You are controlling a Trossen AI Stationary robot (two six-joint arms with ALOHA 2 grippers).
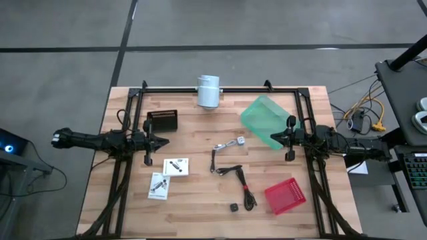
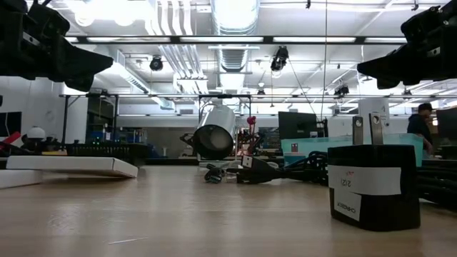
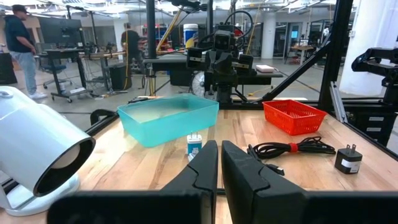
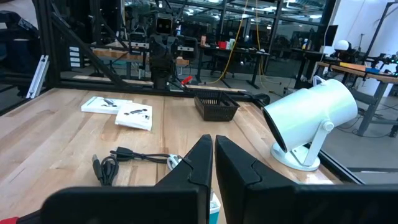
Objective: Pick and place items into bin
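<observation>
The items lie spread over the middle of the wooden table. Two white flat packets [image 1: 176, 166] [image 1: 159, 185] lie flat near the left. Black cords [image 1: 230, 172] [image 1: 248, 197], a white-grey cable with a white plug [image 1: 230, 143] and a tiny black cube [image 1: 234, 207] lie around the centre. The translucent green bin [image 1: 265, 121] stands at the far right, just beside my right gripper [image 1: 272, 138]. That gripper is shut, level and holds nothing. My left gripper [image 1: 163, 141] hovers level at the left, shut and holding nothing.
A black mesh basket [image 1: 162, 121] stands at the far left. A red mesh basket [image 1: 285, 196] sits at the near right. A white cylindrical device [image 1: 207, 91] stands on the far edge. A black frame [image 1: 220, 89] runs around the table. People stand in the room beyond [image 3: 18, 43].
</observation>
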